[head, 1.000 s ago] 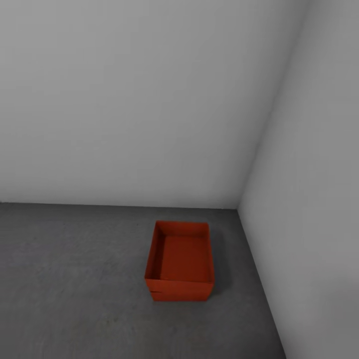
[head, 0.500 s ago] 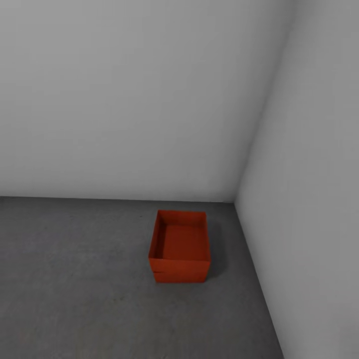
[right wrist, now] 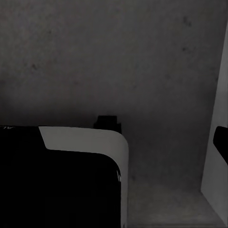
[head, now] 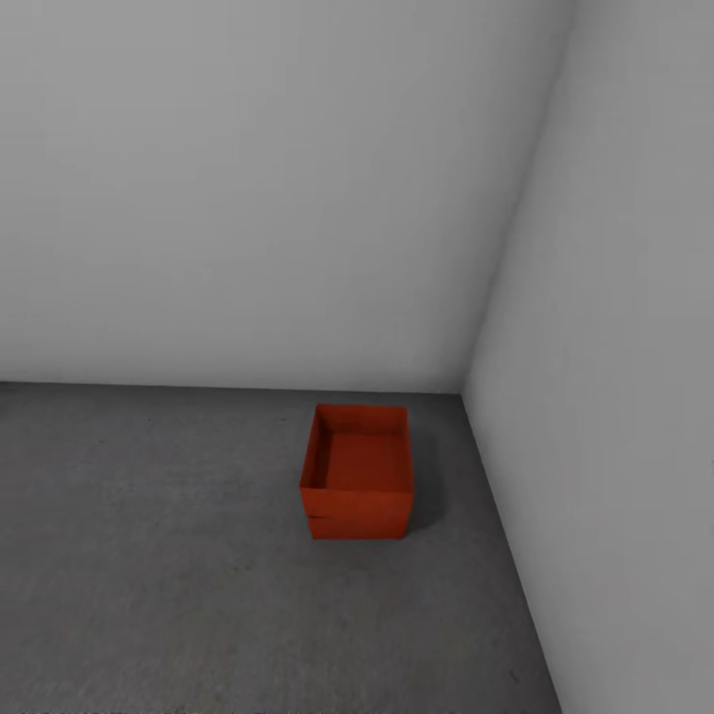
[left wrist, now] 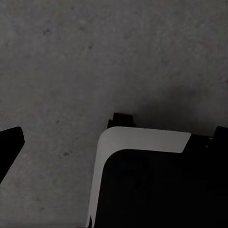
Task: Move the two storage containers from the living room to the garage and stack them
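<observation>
Viewing: we see the two orange boxes (head: 358,474) stacked in the garage corner, at one o'clock on the grey concrete floor (head: 149,555), near the right wall (head: 615,397).
Handling: we judge them light, stiff, thin-walled; best held by opposite rims.
Claws: both wrist views look down at floor; the claws are open and empty.
</observation>
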`<state>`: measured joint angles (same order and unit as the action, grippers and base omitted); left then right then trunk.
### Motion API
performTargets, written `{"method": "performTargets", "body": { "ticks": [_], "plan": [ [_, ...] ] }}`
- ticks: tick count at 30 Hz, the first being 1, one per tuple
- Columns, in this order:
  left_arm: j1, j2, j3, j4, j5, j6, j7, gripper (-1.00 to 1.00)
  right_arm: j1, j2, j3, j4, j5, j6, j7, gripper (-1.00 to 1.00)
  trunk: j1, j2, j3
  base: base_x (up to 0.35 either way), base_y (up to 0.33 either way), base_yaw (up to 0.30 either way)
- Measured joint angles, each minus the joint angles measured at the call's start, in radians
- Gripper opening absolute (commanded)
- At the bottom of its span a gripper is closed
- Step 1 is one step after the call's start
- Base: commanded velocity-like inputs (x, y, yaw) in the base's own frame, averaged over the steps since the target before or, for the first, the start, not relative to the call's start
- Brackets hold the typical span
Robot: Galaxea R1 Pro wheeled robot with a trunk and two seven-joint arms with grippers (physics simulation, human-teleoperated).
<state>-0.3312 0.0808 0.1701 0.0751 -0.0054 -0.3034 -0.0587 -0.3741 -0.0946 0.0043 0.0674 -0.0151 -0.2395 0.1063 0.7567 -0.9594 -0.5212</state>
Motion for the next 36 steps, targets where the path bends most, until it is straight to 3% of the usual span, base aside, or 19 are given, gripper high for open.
{"method": "performTargets", "body": {
  "ticks": [9,17,36],
  "plan": [
    [0.000,-0.010,0.000,0.000,-0.003,0.001,0.002,1.00,0.000,0.000,0.000,0.000,0.000,0.000,0.000,1.00,0.000,0.000,0.000,-0.003,0.000,0.000],
    [0.000,-0.048,-0.001,0.000,-0.003,0.009,-0.001,1.00,0.000,0.000,0.000,0.000,0.000,0.000,0.000,1.00,0.000,0.000,0.000,0.000,0.000,0.000],
    [0.000,-0.051,0.000,0.000,-0.003,0.009,-0.002,1.00,0.000,0.000,0.000,0.000,0.000,0.000,0.000,1.00,0.000,0.000,0.000,0.000,0.000,0.000]
  ]
}}
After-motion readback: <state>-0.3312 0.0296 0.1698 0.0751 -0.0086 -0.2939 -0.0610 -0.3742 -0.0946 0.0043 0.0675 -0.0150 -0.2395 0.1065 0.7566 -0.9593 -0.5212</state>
